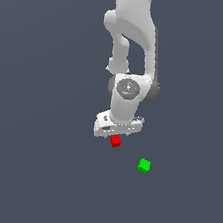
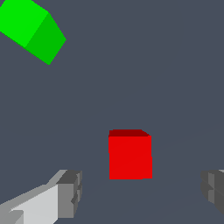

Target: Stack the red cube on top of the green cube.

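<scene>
I have the hand [image 2: 139, 192] low over the plain grey desk [image 1: 33, 172], its fingers [image 2: 70, 192] spread wide with the red cube [image 2: 130, 156] sitting below them, untouched on either side. In the exterior view the red cube [image 1: 115, 141] shows just under the hand [image 1: 116, 134]. The green cube [image 1: 144, 165] lies near it, toward the exterior view's right, apart, with only bare desk between the two.

The white arm [image 1: 130, 40] reached down from the top center of the exterior view, its gripper [image 2: 142, 192] pointing downward with jaws spread wide.
</scene>
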`<state>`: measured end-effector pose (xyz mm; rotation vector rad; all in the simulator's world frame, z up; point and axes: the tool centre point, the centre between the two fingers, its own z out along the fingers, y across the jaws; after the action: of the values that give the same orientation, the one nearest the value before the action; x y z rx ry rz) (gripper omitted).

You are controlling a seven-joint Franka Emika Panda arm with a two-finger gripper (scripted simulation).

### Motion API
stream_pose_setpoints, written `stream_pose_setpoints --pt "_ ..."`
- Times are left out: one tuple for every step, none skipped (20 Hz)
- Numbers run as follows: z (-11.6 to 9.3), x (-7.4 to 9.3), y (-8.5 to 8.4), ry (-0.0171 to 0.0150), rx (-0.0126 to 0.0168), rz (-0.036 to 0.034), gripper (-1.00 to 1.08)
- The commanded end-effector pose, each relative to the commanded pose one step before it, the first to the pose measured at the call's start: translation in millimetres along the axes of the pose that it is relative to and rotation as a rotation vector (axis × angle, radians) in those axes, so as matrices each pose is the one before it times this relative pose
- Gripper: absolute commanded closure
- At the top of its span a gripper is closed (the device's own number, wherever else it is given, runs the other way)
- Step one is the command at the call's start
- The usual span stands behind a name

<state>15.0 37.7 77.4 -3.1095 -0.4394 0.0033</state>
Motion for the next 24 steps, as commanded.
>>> stream_pose_setpoints --pt "5.64 2.57 -2.11 0.00202 -0.00059 -0.0173 -0.92" --pt "1.11 0.47 -0.44 0.00004 -0.00022 -0.00327 -0.92" --pt "0.62 0.28 -0.2 0.0 -0.00018 -0.00182 -0.92" --pt "0.19 0.11 -0.13 -0.00001 -0.00009 -0.00069 -0.92" --pt "-0.79 -0.88 0.17 -0.0013 0.00061 0.00376 -0.92" --pt "0.35 0.0 0.01 0.0 0.0 0.0 -0.92" --pt "1.04 -0.01 0.04 0.0 0.0 0.0 -0.92" --pt "1.74 -0.02 0.07 0.0 0.0 0.0 -0.92" --pt "2.33 0.02 -0.19 0.00013 -0.00012 -0.00045 -0.92" --pt "3.11 -0.06 0.12 0.0 0.0 0.0 -0.92" --pt "3.65 0.0 -0.26 0.00018 -0.00017 -0.00064 -0.92" --pt "4.45 -0.11 0.17 0.0 0.0 0.0 -0.92" --pt "4.96 -0.05 -0.21 0.00018 -0.00016 -0.00065 -0.92" --pt "5.71 -0.16 0.21 0.0 0.0 0.0 -0.92" --pt "5.37 -0.02 -0.36 0.00026 -0.00023 -0.00091 -0.92" --pt "4.81 -0.09 0.19 0.0 0.0 0.0 -0.92" --pt "3.92 0.07 -0.23 0.00018 -0.00017 -0.00064 -0.92" --pt "3.31 0.07 0.16 0.0 0.0 0.0 -0.92" --pt "2.45 0.22 -0.13 0.00014 -0.00014 -0.00045 -0.92" --pt "1.83 0.25 0.13 0.0 0.0 0.0 -0.92" --pt "1.13 0.32 0.12 0.0 0.0 0.0 -0.92" --pt "0.52 0.32 0.09 0.0 0.0 0.0 -0.92" --pt "0.11 0.14 0.03 0.0 0.0 0.0 -0.92" --pt "0.0 0.0 0.0 0.0 0.0 0.0 1.08"
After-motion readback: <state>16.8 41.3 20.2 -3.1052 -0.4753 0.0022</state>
